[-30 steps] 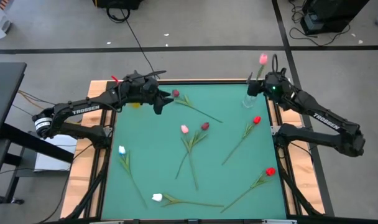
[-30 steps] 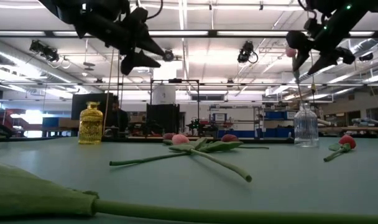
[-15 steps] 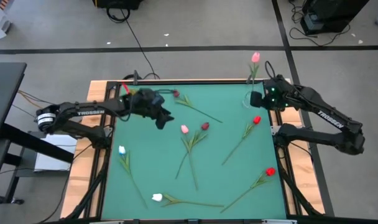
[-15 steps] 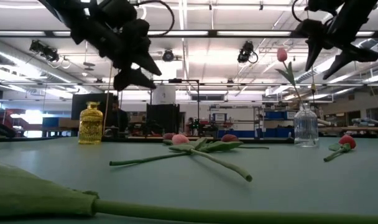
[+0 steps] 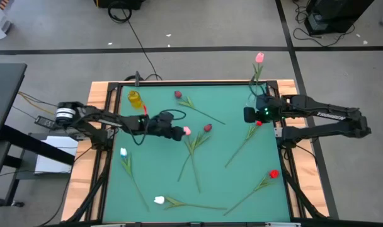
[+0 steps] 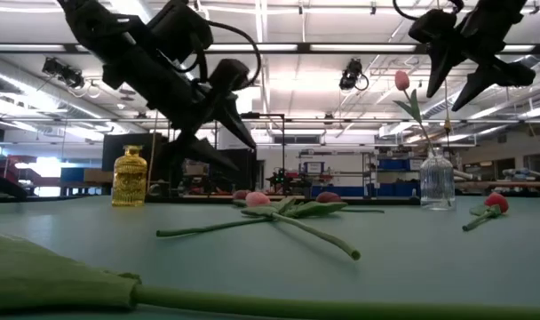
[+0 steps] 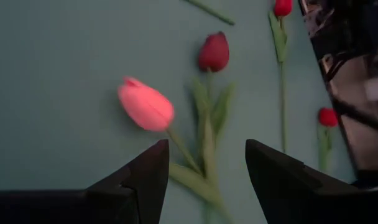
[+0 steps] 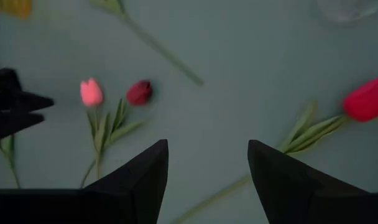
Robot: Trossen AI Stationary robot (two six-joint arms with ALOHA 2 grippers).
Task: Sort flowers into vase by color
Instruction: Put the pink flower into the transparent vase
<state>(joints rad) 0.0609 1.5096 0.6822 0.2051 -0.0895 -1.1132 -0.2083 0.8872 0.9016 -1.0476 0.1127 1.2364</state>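
One pink tulip (image 5: 259,58) now stands in the clear glass vase (image 6: 437,180) at the worktop (image 5: 154,164) far-right corner. Right tool (image 5: 248,115), fingers apart & empty, has backed off. Left tool (image 5: 179,133), apart, has swung from the yellow vase (image 5: 135,99) down to the lying pink tulip (image 7: 145,106) mid-worktop; prob next pick.

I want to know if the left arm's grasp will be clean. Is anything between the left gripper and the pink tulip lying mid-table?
Nothing visible blocks it. The left gripper is open, and the pink tulip lies just ahead of it on bare mat. The dark red tulip lies beside it, their stems crossing lower down, so the fingers may brush that one.
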